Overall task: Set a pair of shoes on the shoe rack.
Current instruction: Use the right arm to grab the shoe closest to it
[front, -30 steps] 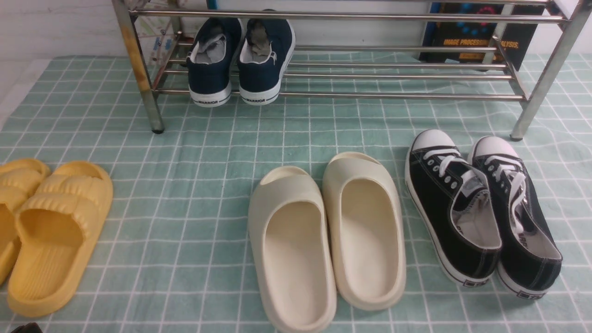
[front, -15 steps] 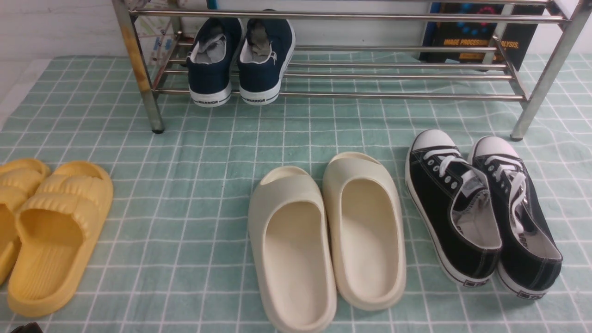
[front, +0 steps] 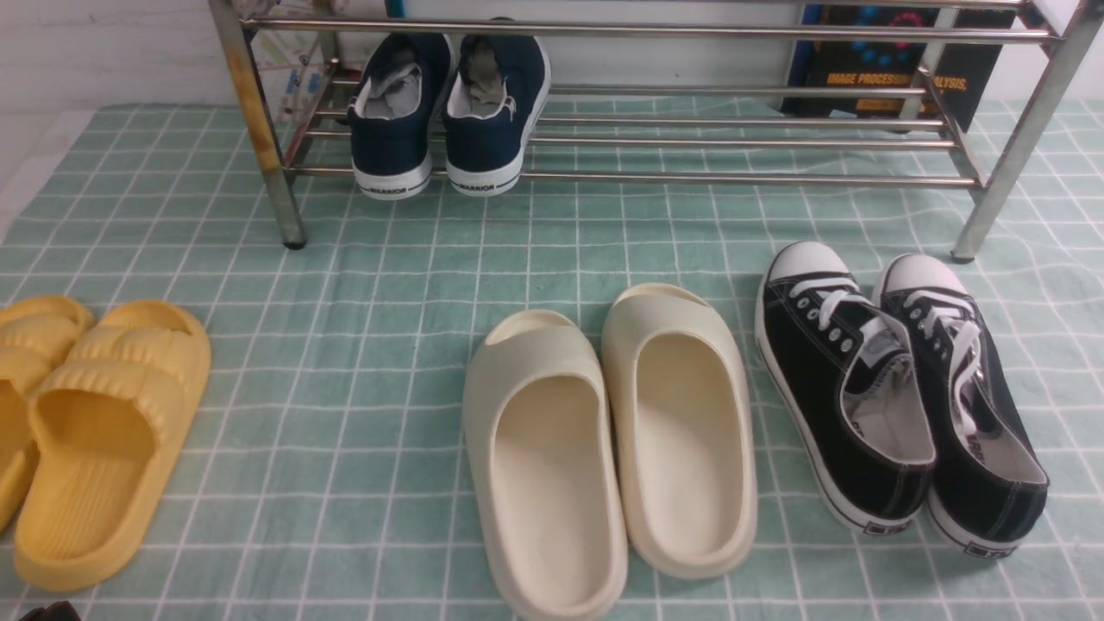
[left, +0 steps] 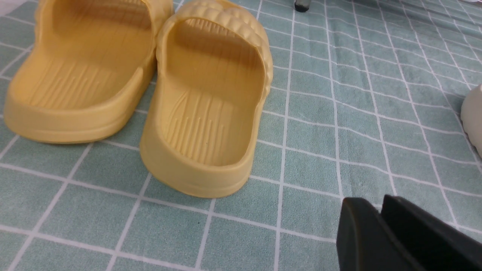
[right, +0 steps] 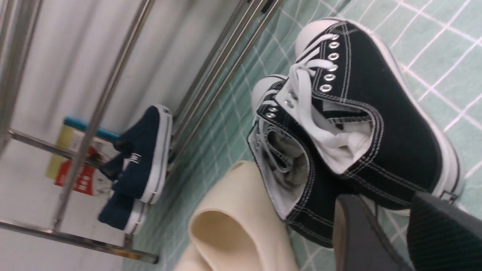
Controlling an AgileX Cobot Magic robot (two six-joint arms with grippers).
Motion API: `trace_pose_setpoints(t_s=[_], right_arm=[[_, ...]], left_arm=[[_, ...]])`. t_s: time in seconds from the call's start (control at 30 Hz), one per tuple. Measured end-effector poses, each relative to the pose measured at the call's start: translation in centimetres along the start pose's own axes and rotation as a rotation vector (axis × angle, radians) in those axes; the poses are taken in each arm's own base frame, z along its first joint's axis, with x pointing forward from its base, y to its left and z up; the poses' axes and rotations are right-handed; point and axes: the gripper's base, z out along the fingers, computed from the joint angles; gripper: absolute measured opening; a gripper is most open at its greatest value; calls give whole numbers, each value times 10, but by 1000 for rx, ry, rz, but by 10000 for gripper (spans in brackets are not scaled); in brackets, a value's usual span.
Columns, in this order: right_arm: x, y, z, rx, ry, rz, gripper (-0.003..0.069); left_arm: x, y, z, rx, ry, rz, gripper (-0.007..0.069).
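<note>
At far left a pair of yellow slides (front: 95, 431), moulded foam with ribbed straps and grooved footbeds, lies on the green checked cloth (front: 362, 345), a soft, towel-like fabric crossed by white lines. The left hand (left: 376, 214) hangs low just beside them and carries nothing; its dark fingers sit so close together that I cannot tell whether they are clenched or slightly parted. Behind stands the shoe rack (front: 733, 179), made of shiny round steel rods and tubular legs, its left front leg rust-stained. Navy slip-ons (front: 448, 112) with white rubber soles already rest on the left end of its lower tier, leaving the rest bare. In the middle are smooth, rounded cream slides (front: 612, 448). To the right, just in front of the rack's right leg, the pair of shoes (front: 897, 388) sits side by side and touching, toes toward the rack: black canvas, white stitching, glossy white toe caps, loose white laces, grey lining. The right hand (right: 384, 205) hovers by their heels, its fingers parted and gripping nothing. By my reading the task has barely begun: grasping, lifting and placing all remain.
</note>
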Motion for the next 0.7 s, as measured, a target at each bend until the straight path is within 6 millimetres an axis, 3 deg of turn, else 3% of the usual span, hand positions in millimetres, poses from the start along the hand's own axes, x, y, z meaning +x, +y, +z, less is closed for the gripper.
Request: trace_pose_setpoints(t_s=[0.43,0.57,0.7], right_arm=[[-7,5,-1,-17,-70,-219,232],[-20,31,-11,-64,-119,-412,172],[-43,82,-22,-45,-120,-724,24]], left_arm=[[0,0,0,0,0,0,97],[0,0,0,0,0,0,97],[0,0,0,0,0,0,97]])
